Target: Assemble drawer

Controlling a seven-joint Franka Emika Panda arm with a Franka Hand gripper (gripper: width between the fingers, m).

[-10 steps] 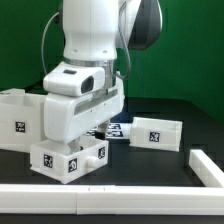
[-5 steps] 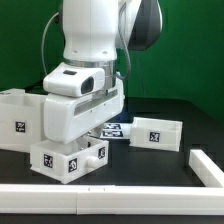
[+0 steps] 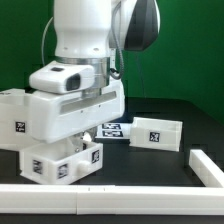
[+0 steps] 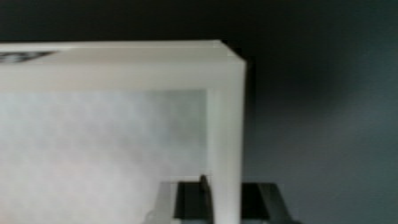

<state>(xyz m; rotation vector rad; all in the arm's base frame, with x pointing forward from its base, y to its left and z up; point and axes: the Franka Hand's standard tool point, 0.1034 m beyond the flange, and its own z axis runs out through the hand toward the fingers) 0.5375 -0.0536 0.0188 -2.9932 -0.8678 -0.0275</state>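
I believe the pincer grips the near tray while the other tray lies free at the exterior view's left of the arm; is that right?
Not quite: the other tray lies free at the exterior view's right of the arm, as the exterior view shows. The pincer does grip the near tray, by its wall.

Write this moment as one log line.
gripper | shut on wall of small white plastic tray | second white plastic tray lies apart

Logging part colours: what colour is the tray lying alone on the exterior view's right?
White tray, black-and-white square tag; best in the exterior view.
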